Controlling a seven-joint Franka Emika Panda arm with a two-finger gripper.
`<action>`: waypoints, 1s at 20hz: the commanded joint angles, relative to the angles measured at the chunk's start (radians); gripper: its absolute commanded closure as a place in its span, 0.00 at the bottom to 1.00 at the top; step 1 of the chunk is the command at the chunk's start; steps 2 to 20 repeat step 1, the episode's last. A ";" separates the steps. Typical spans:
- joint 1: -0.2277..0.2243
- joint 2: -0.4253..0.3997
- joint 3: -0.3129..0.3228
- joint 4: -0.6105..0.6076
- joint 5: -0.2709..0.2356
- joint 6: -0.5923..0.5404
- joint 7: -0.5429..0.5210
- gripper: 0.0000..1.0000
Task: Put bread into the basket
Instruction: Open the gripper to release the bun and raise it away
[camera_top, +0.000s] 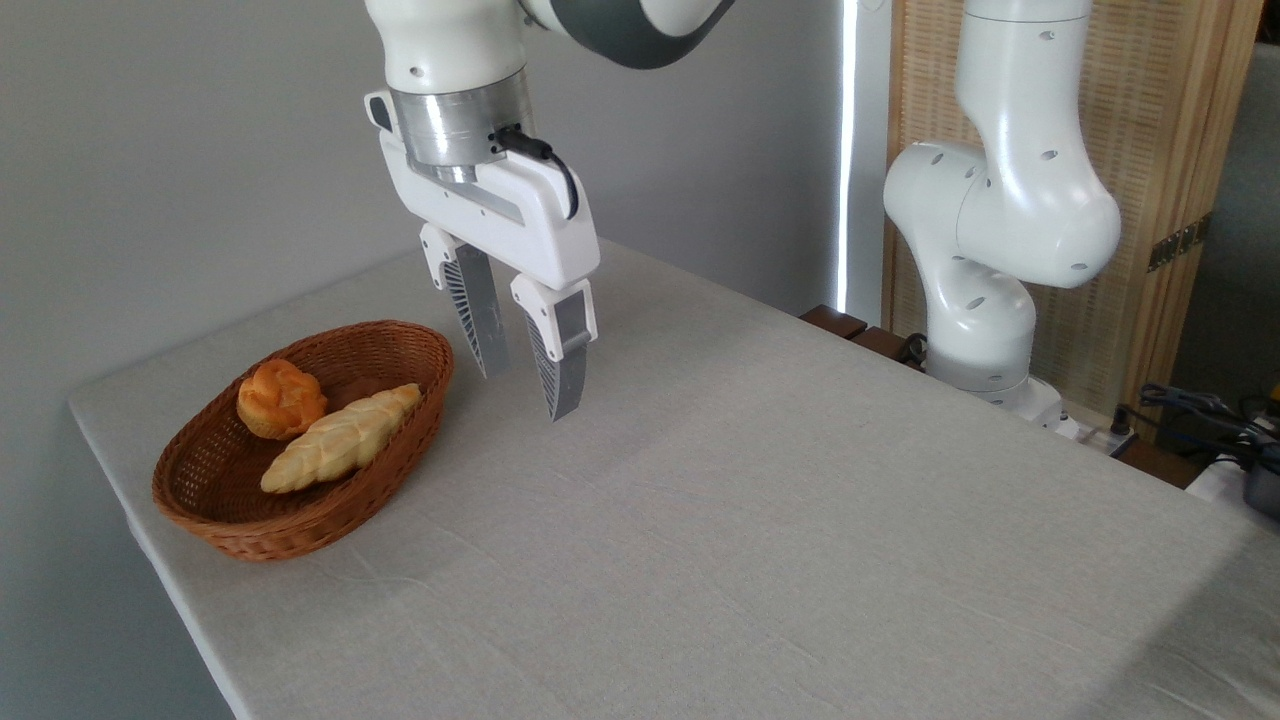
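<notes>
The bread (279, 398), a small round orange-brown bun with a lumpy top, lies inside the basket (205, 510) at its far left side. The basket is an oval reddish-brown wicker one on the left part of the table. My gripper (524, 388) hangs above the table just right of the basket's far end. It is open and holds nothing between its ribbed fingers (562, 375).
A long pale braided loaf (340, 440) lies in the basket beside the bun. The table (760, 540) has a grey cloth, with its left edge close to the basket. The arm's white base (985, 300) stands at the back right, with cables (1200, 410) beyond it.
</notes>
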 joint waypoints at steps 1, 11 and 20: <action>-0.008 -0.029 0.027 -0.013 0.010 -0.017 0.023 0.00; -0.008 -0.029 0.027 -0.013 0.010 -0.017 0.023 0.00; -0.008 -0.029 0.027 -0.013 0.010 -0.017 0.023 0.00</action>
